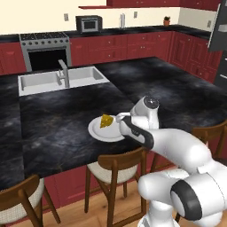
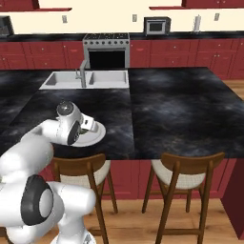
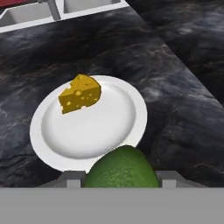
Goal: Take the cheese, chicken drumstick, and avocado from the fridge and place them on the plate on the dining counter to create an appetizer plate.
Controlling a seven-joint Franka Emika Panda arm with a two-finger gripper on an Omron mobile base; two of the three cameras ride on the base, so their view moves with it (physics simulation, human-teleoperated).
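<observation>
Dark green avocado (image 3: 121, 168) held in tool (image 3: 121, 180), holey yellow cheese (image 3: 80, 93) on white plate (image 3: 118, 127)

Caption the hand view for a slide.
Pincer holds the avocado over the plate, cheese already on it.

White sink (image 1: 42, 80) with faucet (image 1: 65, 73); stove (image 1: 44, 49), microwave (image 1: 89, 23) behind.

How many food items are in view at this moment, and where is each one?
2. The cheese lies on the plate on the dining counter. The avocado is held between the fingers of the gripper, at the plate's near edge.
</observation>
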